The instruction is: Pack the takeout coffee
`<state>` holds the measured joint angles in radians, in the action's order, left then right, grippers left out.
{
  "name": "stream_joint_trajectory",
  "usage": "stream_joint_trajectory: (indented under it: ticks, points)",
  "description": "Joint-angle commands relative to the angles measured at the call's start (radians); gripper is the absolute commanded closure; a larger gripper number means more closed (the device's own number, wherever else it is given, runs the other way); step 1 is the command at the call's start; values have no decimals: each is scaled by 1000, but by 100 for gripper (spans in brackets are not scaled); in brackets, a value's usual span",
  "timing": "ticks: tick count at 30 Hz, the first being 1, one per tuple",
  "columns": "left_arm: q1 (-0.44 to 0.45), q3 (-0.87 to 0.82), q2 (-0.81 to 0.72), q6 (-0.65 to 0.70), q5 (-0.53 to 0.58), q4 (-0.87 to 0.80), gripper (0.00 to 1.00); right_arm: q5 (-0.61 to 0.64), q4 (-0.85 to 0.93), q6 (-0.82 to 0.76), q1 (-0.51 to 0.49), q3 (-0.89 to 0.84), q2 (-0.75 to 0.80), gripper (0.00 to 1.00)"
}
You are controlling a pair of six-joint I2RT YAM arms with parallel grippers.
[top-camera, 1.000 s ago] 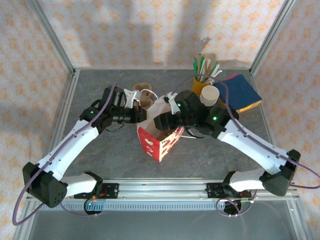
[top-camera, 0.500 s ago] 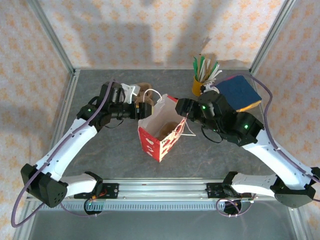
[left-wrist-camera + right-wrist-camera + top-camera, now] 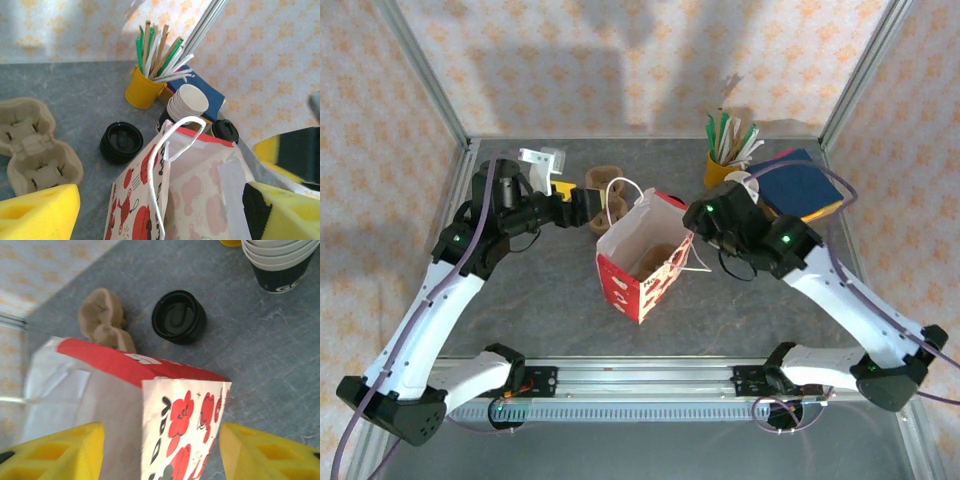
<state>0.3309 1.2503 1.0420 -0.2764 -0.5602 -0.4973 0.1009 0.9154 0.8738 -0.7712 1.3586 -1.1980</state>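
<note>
**Bag open, coffee cup not yet in it**

The red-and-white paper bag (image 3: 632,288) stands upright mid-table with its mouth open. The left gripper (image 3: 160,212) hovers at its far-left side, jaws wide apart and empty. The right gripper (image 3: 159,450) hangs at the bag's right rim, jaws also apart and clamping nothing.

Just behind the bag lie the pulp carrier (image 3: 35,150) and a loose black lid (image 3: 121,142). Farther back and to the right, the stack of dark paper cups (image 3: 186,104) stands near the yellow cup of sticks (image 3: 143,90), in front of the blue pad (image 3: 810,180).

So the coffee sits outside the bag, cup and lid apart. I judge this to be the bag-opening step. Next, the right gripper should close on the bag at its right rim.
</note>
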Motion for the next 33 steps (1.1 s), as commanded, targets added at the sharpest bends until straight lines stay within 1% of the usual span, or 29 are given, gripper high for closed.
stream_joint_trajectory:
  ticks: [1,4,7,10,16,19,23,26,33]
  points:
    - [-10,-16,-24,42,17,48,13,-31,46,-22,14,37,-45,40]
    - [-15,-31,-19,54,39,34,11,-60,27,-36,27,33,-73,44]
    - [-21,-14,5,58,60,7,11,-101,17,-48,30,35,-107,49]
    - [-24,-18,19,65,60,14,11,-111,28,-55,30,46,-127,63]
    - [-30,-30,53,62,68,46,11,-122,5,-68,31,74,-121,77]
    - [-39,-10,88,57,70,35,11,-129,-11,-107,30,85,-114,83]
    - [-51,1,110,40,35,47,11,-186,-61,-179,29,70,-78,95]
    - [-67,0,116,10,15,67,11,-204,-87,-211,14,54,-43,100]
    - [-114,-35,116,-72,36,132,11,-257,-180,-364,-47,-24,77,100]
